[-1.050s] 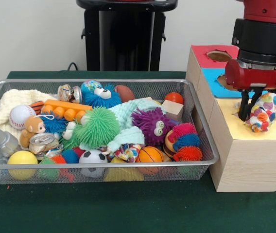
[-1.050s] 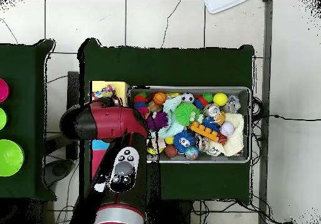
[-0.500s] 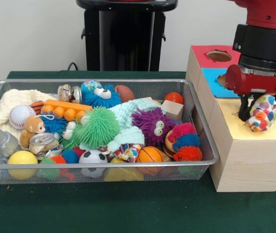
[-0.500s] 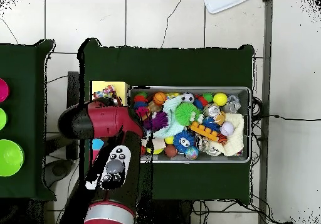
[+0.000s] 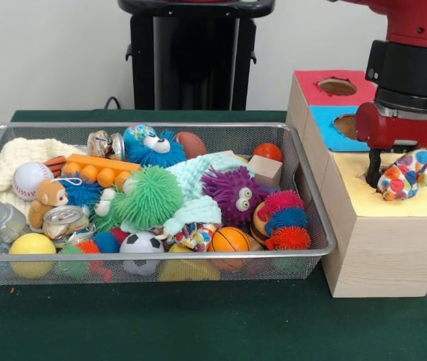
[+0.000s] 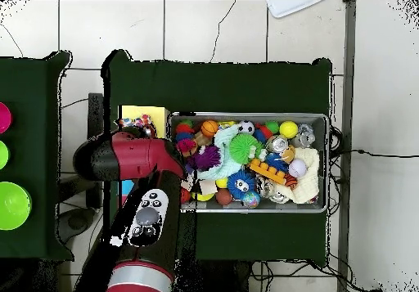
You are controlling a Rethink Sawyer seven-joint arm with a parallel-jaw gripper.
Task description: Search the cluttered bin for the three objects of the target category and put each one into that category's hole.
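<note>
My gripper (image 5: 389,177) hangs over the yellow end of the wooden sorting box (image 5: 383,248), shut on a patchwork cloth toy (image 5: 409,173) of many colours. The toy rests on the yellow top. One black finger (image 5: 374,167) shows left of the toy; the other is hidden behind it. Round holes show in the red section (image 5: 337,86) and the blue section (image 5: 346,124); any hole in the yellow section is hidden. In the overhead view the toy (image 6: 137,123) peeks out beside the red arm (image 6: 131,159), which covers the gripper.
A wire bin (image 5: 315,207) left of the box is packed with toys: a purple fuzzy creature (image 5: 236,194), a green spiky ball (image 5: 152,197), a small basketball (image 5: 231,239), a baseball (image 5: 30,179), cans and cloths. The bin (image 6: 327,162) lies right of the arm in the overhead view.
The gripper has sunk slightly but not moved along the box, and the patchwork toy is still about where it was. The bin's contents have not moved.
</note>
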